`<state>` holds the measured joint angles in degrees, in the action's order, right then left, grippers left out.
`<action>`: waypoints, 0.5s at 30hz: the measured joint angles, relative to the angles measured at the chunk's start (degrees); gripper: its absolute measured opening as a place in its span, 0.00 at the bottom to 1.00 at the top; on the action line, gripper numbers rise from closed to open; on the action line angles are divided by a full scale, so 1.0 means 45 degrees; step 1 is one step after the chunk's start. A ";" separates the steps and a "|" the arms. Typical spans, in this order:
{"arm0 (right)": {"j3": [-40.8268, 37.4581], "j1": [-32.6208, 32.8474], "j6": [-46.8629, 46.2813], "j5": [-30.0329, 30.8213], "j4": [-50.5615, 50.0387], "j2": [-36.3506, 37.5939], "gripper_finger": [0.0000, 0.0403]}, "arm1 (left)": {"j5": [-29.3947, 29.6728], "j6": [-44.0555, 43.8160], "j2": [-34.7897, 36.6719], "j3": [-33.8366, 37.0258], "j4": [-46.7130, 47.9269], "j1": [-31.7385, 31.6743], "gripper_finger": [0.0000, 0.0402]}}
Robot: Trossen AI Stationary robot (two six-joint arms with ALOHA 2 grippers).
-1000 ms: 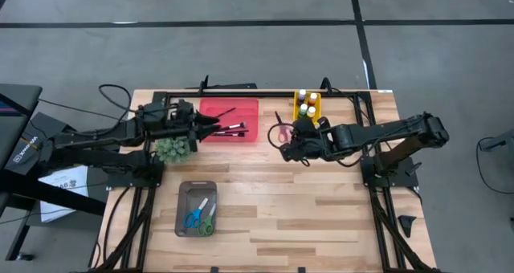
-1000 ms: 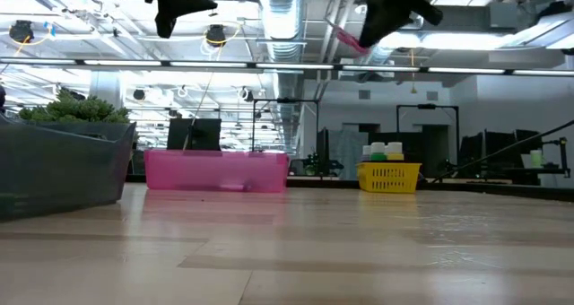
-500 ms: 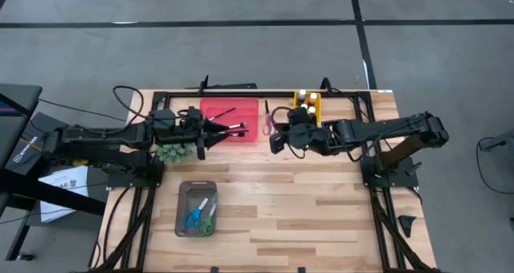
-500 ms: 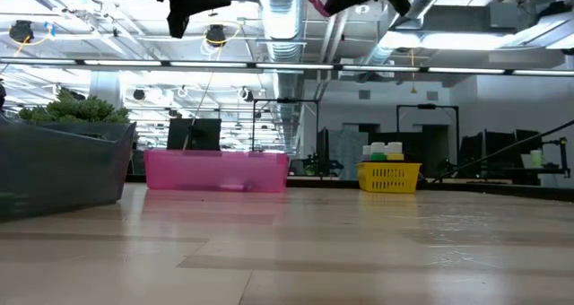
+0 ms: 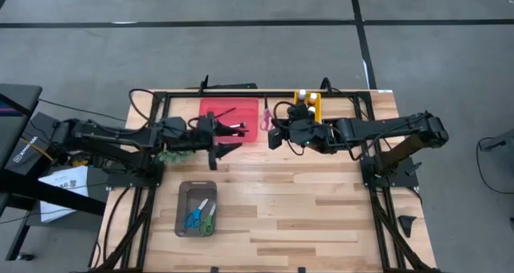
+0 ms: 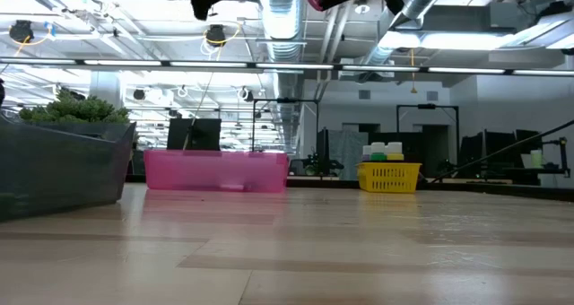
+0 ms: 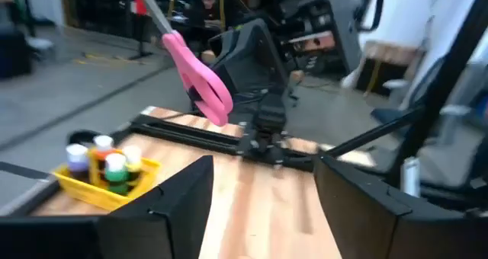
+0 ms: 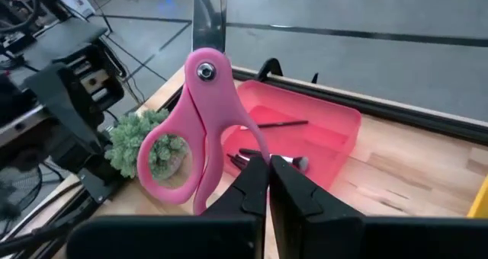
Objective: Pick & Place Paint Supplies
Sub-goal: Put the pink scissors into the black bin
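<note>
- Pincer of the left arm [image 5: 226, 147] has come away from the red tray [image 5: 210, 106] and now hangs high above the front edge of that tray, its fingers [image 7: 183, 189] spread wide with nothing between them; a second ago it stood narrower at the tray's near edge.
- Paintbrushes [image 5: 233, 128] lie inside the red tray, so the left arm's drop looks finished and that arm is free for another pick.
- Right pincer [image 5: 271, 133] is clenched on pink scissors [image 8: 200, 129], gripping the lower handle, blade end up.
- It has carried them leftward from beside the yellow basket [image 5: 316, 104] to a spot just off the red tray's right end, well above the desk.
- My reading: the scissors are headed either into the red tray or on toward the grey bin [image 5: 197, 208], where blue and green scissors [image 5: 199, 217] already lie; which one cannot be told yet.
- Paint bottles [image 7: 103, 159] stand in the yellow basket at the back right.
- Fuzzy green tuft [image 8: 145, 142] sits beside the tray's left front corner, under the left arm, and is not part of the job.
- Risk: both arms are close together near the tray, so the next move needs room.
</note>
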<state>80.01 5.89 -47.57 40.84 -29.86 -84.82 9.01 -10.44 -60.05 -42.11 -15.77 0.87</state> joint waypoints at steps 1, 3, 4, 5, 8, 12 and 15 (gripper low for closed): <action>0.0000 -0.0019 0.0000 0.0009 0.0030 0.0000 0.00 | 0.0353 0.0345 -0.0199 -0.0137 -0.0009 0.0133 0.56; 0.0000 -0.0015 0.0000 0.0213 0.0114 0.0000 0.00 | 0.1098 0.0741 -0.0632 -0.0423 -0.0247 0.0348 0.58; 0.0000 -0.0015 0.0000 0.0399 0.0160 0.0000 0.00 | 0.1515 0.0839 -0.0837 -0.0557 -0.0412 0.0419 0.58; 0.0000 -0.0015 0.0000 0.0590 0.0185 0.0000 0.00 | 0.1955 0.0885 -0.1024 -0.0666 -0.0530 0.0474 0.58; 0.0000 -0.0015 0.0001 0.1210 0.0187 -0.0005 0.00 | 0.2747 0.0878 -0.1513 -0.0975 -0.0928 0.0513 0.58; 0.0000 -0.0015 0.0262 0.1724 0.0240 -0.0005 0.00 | 0.2980 0.0858 -0.1999 -0.1185 -0.1557 0.0513 0.57; 0.0005 -0.0015 0.0960 0.1749 0.0778 -0.0010 0.00 | 0.3069 0.0857 -0.2341 -0.1280 -0.1856 0.0513 0.56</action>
<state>80.03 5.82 -43.25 48.71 -26.36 -84.86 22.82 -6.58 -70.58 -47.88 -24.12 3.18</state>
